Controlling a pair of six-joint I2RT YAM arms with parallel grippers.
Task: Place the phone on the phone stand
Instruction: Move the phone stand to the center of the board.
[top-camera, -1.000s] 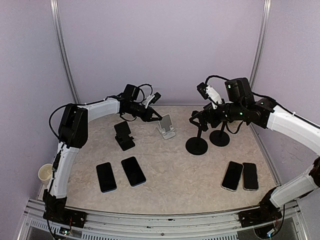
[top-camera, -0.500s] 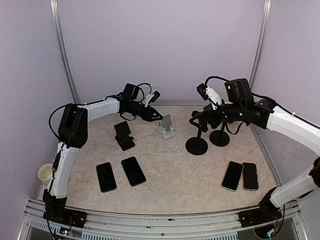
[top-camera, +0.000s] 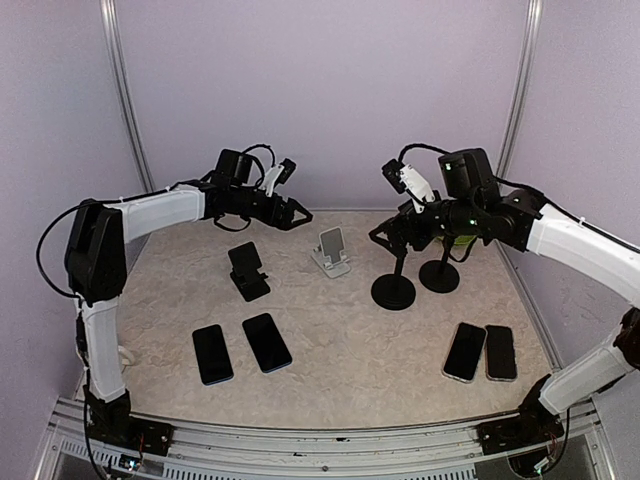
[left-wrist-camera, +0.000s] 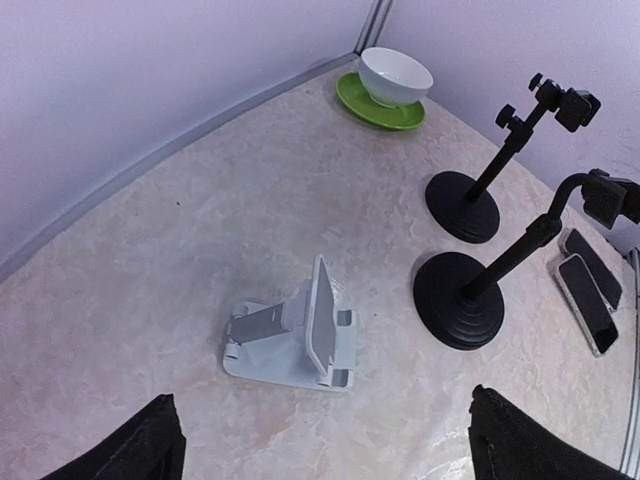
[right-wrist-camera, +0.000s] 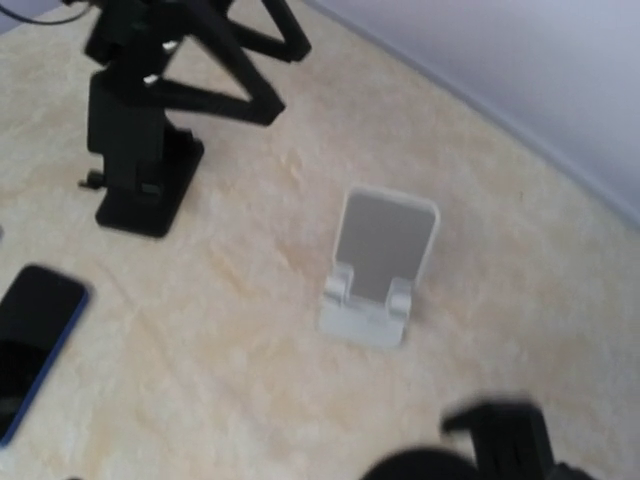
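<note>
The left claw (top-camera: 292, 216) hangs wide open over the table, gripping nothing, and the white phone stand (left-wrist-camera: 300, 335) sits just ahead of it. The right claw (top-camera: 385, 237) is wide open too. A dark phone (top-camera: 267, 342) lies flat, well apart from the stand.

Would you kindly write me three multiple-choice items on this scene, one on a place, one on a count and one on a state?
1. The round white bowl sits: A) on the flat green plate; B) on a black stand; C) on a wooden shelf.
2. How many dark flat smartphones lie on the beige marbled table? A) two; B) four; C) six.
3. The left gripper is: A) shut on a phone; B) shut on a stand; C) open and empty.
Answers: 1 A, the plate's rim shows around the bowl; 2 B, two lie left, two right; 3 C, its fingers stand wide apart with nothing between.
</note>
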